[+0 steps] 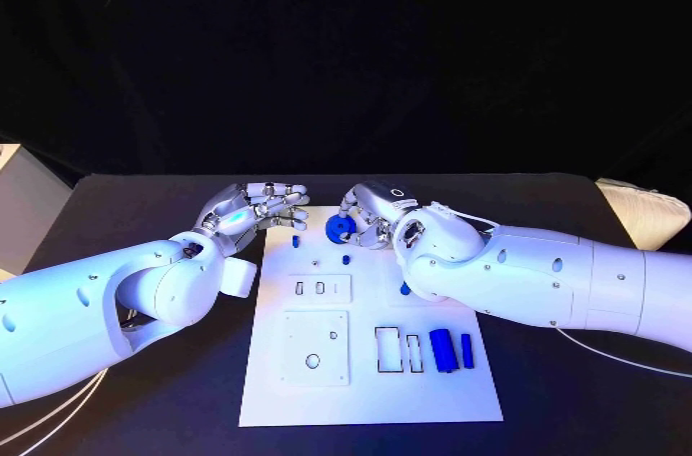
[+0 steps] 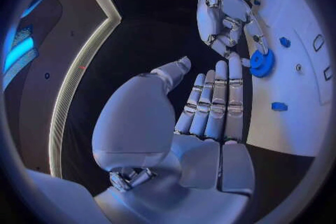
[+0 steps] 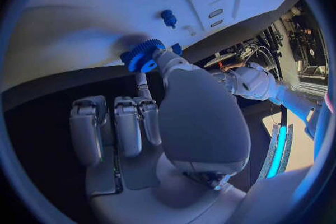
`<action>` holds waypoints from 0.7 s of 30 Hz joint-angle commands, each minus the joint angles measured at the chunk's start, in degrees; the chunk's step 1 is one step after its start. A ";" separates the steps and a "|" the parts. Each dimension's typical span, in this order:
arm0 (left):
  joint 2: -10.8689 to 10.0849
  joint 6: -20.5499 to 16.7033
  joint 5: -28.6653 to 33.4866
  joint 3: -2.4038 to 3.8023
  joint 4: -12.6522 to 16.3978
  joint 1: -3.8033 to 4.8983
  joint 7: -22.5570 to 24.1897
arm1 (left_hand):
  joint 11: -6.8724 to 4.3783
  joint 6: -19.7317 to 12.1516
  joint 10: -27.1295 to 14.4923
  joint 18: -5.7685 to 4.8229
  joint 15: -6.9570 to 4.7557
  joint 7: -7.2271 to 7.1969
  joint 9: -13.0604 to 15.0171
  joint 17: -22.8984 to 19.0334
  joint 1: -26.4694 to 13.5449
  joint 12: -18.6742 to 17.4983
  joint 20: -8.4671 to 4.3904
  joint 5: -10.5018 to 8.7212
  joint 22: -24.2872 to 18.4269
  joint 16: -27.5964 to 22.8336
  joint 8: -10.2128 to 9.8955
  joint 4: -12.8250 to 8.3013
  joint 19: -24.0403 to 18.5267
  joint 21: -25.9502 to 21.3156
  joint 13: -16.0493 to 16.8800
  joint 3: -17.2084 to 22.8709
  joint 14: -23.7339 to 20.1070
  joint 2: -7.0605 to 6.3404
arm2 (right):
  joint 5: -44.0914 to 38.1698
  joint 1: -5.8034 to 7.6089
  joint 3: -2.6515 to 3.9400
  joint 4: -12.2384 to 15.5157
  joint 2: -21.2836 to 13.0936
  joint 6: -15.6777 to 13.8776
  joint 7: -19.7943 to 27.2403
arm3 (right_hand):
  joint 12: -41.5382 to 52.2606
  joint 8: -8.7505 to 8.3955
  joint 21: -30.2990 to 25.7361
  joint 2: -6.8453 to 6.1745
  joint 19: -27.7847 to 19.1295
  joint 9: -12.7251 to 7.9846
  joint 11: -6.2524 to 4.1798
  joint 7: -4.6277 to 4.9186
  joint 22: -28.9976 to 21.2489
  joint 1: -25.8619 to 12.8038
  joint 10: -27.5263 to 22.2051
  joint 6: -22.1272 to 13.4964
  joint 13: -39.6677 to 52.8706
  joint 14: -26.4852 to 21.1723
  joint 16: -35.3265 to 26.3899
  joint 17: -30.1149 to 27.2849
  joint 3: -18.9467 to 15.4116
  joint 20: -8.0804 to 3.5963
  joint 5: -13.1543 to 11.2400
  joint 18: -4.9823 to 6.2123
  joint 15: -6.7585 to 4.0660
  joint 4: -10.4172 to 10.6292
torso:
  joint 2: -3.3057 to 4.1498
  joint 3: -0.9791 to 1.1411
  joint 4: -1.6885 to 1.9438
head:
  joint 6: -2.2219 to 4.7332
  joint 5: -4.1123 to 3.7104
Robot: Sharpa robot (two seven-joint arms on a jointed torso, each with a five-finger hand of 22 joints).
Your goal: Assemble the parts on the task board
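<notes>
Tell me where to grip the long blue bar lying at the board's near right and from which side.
Pinch the blue bar across its long sides from above: it lies flat, with a thinner blue piece close on its right, so fingers need care there.

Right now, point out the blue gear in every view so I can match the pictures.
Head view: blue gear at the white board's far end, held by the right hand.
Left wrist view: gear on the board, under the right hand's fingers.
Right wrist view: gear at the fingertips.
Shared landmark: the white board.
</notes>
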 commanded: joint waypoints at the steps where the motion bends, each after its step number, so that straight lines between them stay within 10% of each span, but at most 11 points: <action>1: 0.08 0.73 -0.28 0.05 0.20 0.07 0.21 | -0.07 -0.17 -0.27 0.09 0.00 0.10 -0.10 0.07 -0.34 -0.05 0.06 -0.19 0.05 0.32 -0.14 -0.26 -0.32 0.37 0.00 0.11 -0.32 0.25 | -1.28 -0.03 -0.01 -0.10 0.24 1.13 -0.52 | 0.27 0.13 0.27 0.10 5.58 0.38 -0.18 -0.34 14.57 -0.45 6.18 0.24 15.07 6.17 0.23 15.08 0.10 -0.29 -0.16 -0.67 -0.28 0.26 | 0.00 -0.03 0.07 | -0.04 0.01; 21: 0.02 0.67 -0.29 0.05 0.21 0.07 0.07 | -0.06 -0.18 -0.28 0.09 0.01 0.12 -0.11 0.15 -0.42 -0.05 0.08 -0.19 0.21 0.41 -0.14 -0.35 -0.61 0.58 0.00 0.19 -0.38 0.22 | -0.91 -0.81 -0.21 -0.97 1.78 1.31 -0.21 | 0.27 -0.15 0.08 -0.34 5.45 0.33 -0.04 -0.18 14.36 -1.12 6.18 -0.12 15.07 6.17 0.23 15.08 -0.21 -0.21 -0.64 -0.61 -0.19 0.48 | 0.06 -0.10 0.06 | -0.48 0.21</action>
